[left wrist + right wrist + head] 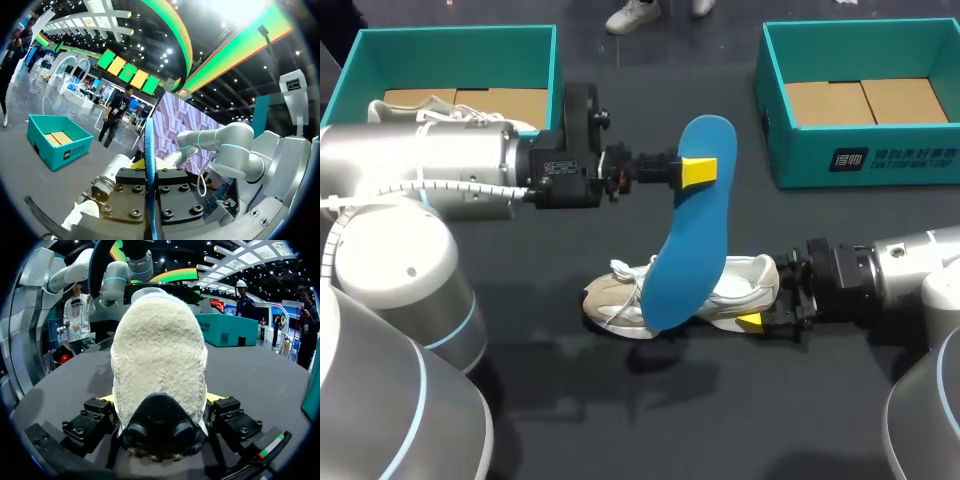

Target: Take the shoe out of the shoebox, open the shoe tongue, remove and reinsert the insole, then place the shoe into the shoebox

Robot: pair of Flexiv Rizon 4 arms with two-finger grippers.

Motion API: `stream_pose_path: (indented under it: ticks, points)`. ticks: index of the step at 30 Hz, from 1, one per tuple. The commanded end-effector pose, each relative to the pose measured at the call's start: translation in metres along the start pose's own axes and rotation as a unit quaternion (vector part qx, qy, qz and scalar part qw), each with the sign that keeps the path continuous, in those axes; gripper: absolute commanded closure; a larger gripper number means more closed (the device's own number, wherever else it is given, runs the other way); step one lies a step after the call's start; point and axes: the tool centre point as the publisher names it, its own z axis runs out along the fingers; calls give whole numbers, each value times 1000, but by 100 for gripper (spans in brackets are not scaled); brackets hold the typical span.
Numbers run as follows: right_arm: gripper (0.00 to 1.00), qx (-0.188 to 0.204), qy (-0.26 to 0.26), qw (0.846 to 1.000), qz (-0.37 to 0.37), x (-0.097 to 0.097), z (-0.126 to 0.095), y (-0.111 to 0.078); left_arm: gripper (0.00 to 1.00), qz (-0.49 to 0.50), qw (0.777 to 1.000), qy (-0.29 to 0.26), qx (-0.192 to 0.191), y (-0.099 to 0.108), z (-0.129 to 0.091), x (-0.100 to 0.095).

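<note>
A blue insole (pixel 692 235) hangs nearly upright above the table, my left gripper (pixel 698 171) shut on its upper end. In the left wrist view the insole (pixel 148 142) shows edge-on, pinched between the fingers of the left gripper (pixel 150 167). Its lower end dips in front of a white and beige shoe (pixel 620 300) lying on the dark table. My right gripper (pixel 765 296) holds the shoe at the heel. The fuzzy heel (pixel 157 350) fills the space between the right gripper's (pixel 160 400) fingers, which press on both sides.
A teal shoebox (pixel 556 60) at the back left holds another white shoe (pixel 440 108). A second teal shoebox (pixel 775 120) stands at the back right with only cardboard lining inside. Bare dark table lies in front of the shoe.
</note>
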Motion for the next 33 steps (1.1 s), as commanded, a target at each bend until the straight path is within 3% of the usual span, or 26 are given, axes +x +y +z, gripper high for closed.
stream_pose_path:
  ticks: [1,13,18,20,21,23,33]
  points:
    - [100,2,0,1000,0,1,0,1,100,-1,1000,2,4,3,-3,4]
    - [100,2,0,1000,0,1,0,1,100,-3,1000,4,5,3,-3,4]
    - [100,22,5,1000,2,1,-2,3,100,-3,1000,4,5,3,-3,4]
    - [79,29,10,1000,2,1,-3,4,100,-3,1000,4,5,3,-3,4]
    - [63,33,13,999,3,1,-4,5,100,-3,1000,4,5,3,-3,4]
    - [0,37,17,999,3,1,-5,6,100,-3,1000,4,5,3,-3,4]
    - [0,109,42,993,24,-1,-18,12,100,-3,1000,4,5,3,-3,4]
